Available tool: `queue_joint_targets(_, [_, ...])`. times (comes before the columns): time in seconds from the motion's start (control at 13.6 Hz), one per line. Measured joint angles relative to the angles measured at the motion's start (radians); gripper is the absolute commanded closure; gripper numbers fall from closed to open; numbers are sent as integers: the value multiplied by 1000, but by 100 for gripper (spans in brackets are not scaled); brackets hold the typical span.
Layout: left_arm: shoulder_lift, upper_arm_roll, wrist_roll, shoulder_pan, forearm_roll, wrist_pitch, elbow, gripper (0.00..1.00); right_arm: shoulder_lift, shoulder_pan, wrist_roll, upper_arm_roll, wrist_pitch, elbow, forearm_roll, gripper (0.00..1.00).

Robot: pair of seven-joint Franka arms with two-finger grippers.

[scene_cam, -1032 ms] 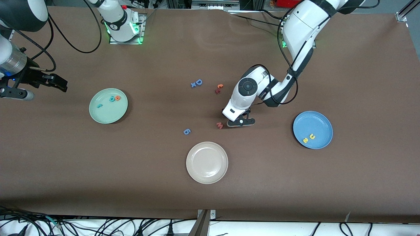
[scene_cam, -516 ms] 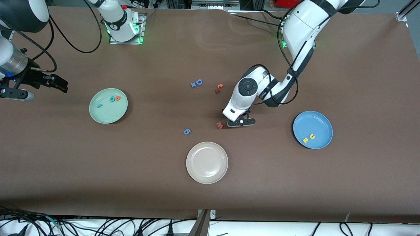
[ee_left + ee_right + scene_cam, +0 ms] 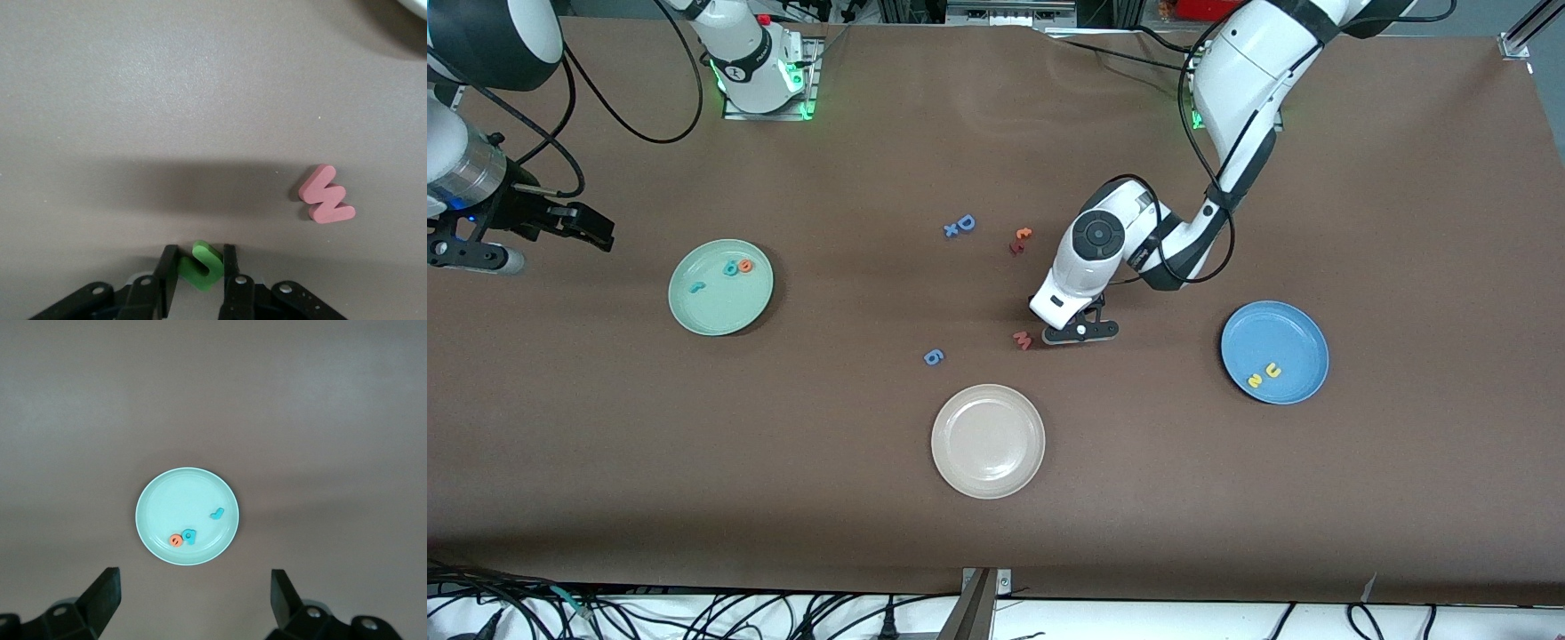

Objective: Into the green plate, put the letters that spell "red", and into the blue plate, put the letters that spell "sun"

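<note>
The left gripper (image 3: 199, 273) is down at the table (image 3: 1405, 489) near the middle, its two fingers (image 3: 168, 270) clamped on the green "s" (image 3: 200, 265). Its arm reaches from its base down the table, elbow bent toward the left arm's end, wrist tipped so the hand points at the surface. The right gripper (image 3: 560, 224) hangs over the table at the right arm's end, about ten o'clock from the green plate (image 3: 720, 311), its fingers (image 3: 103, 593) spread wide with nothing between them; that arm waits.

From the table's middle, the green plate lies at about nine o'clock, the blue plate (image 3: 1294, 329) at about three o'clock, and the cream plate (image 3: 987, 471) at six o'clock, nearest the front camera.

In the green plate sit the teal "r" (image 3: 695, 286), the teal "d" (image 3: 731, 268) and the orange "e" (image 3: 745, 264), the last two touching. In the blue plate lie the yellow "n" (image 3: 1255, 380) and the yellow "u" (image 3: 1272, 370), just beside each other.

The pink "w" (image 3: 1023, 340) lies just beside the left gripper at its nine o'clock. The blue "g" (image 3: 933, 357) lies at about eleven o'clock from the cream plate. The blue "D" (image 3: 966, 222) lies near twelve o'clock, with a small blue "x" (image 3: 951, 230) touching it and two small reddish letters (image 3: 1020, 240) near it.
</note>
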Motion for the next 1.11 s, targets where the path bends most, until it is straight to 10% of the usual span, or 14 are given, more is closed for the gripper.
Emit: queue_joint_targets(1.11, [-3,11,166,44,83,-223,120,80,0,0,0,0,39,-27,2,1])
